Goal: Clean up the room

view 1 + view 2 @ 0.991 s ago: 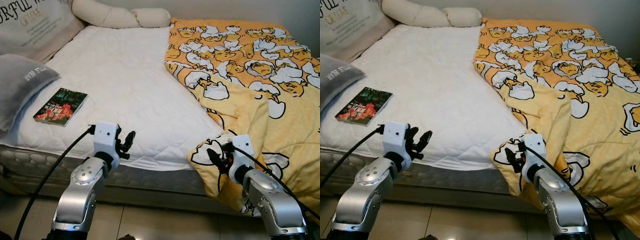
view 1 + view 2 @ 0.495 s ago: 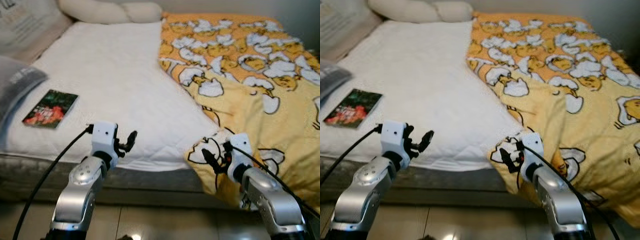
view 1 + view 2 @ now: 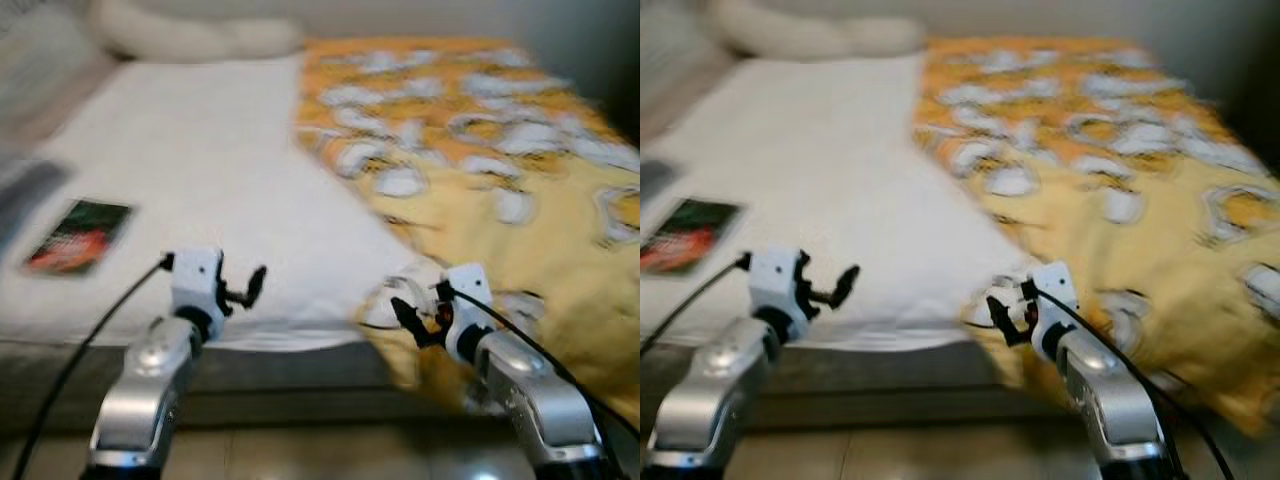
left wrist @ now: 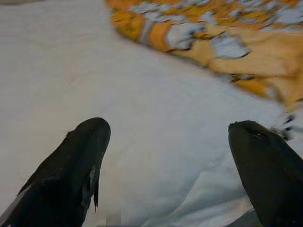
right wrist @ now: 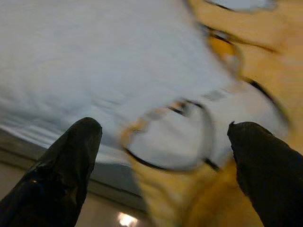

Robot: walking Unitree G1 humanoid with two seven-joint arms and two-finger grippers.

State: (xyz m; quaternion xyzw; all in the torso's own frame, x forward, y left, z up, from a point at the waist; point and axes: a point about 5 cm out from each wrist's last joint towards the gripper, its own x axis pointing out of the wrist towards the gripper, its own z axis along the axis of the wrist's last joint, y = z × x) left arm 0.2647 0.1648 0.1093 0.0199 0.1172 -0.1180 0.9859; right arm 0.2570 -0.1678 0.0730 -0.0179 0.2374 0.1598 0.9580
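Motion-blurred head views of a bed (image 3: 220, 190) with a white mattress cover. A yellow patterned duvet (image 3: 520, 170) covers its right half, its near corner (image 3: 400, 300) hanging over the bed's near edge. A dark book (image 3: 78, 236) lies at the near left of the mattress; pale pillows (image 3: 190, 38) lie at the far end. Left claw (image 3: 243, 289), fingers (image 4: 75, 165) spread, hovers at the near mattress edge. Right claw (image 3: 408, 320), fingers (image 5: 61, 165) spread, hovers just beside the hanging duvet corner, holding nothing.
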